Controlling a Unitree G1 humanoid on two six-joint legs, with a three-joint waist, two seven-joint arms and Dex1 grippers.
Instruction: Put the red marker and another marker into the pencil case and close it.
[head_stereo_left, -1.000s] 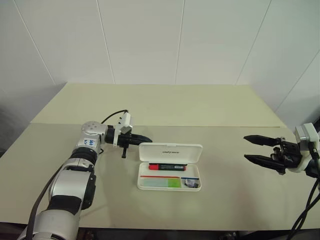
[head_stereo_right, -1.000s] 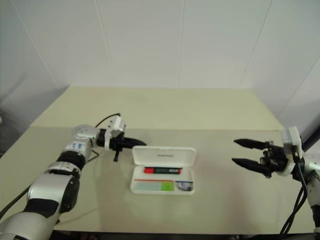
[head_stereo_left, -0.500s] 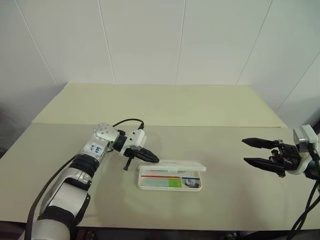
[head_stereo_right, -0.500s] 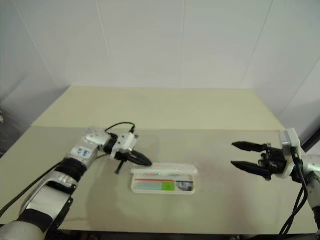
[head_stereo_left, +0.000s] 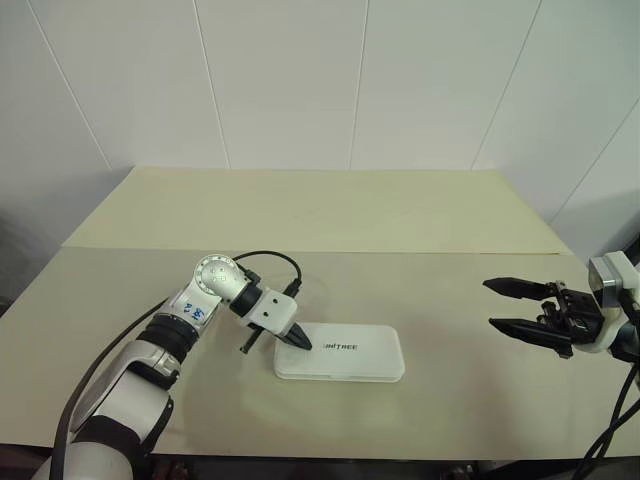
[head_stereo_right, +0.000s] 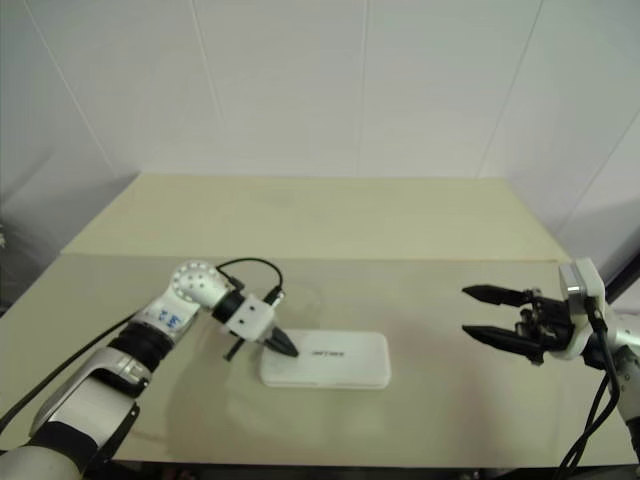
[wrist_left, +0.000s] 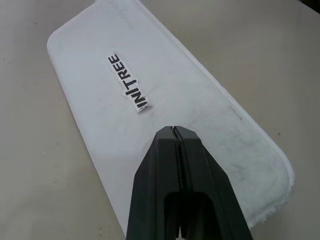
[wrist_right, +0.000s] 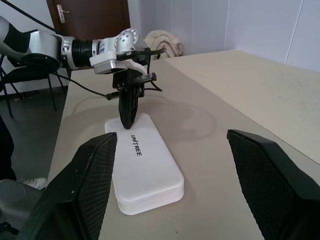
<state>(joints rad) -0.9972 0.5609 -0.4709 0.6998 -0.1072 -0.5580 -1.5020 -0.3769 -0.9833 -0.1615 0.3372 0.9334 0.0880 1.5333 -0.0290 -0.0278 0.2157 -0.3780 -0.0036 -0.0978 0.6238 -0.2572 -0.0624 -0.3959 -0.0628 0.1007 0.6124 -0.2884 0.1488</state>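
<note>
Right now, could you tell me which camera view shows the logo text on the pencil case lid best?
The left wrist view: the logo text fills the middle of the closed pencil case lid, just past the shut left hand. The right wrist view shows it smaller but legible. In both eye views it is only a small dark mark.

Dark "UNITREE" logo text on the white pencil case (wrist_left: 165, 95) lid

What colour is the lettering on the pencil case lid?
Black, on the plain white lid of the pencil case; the left wrist view shows it best.
</note>
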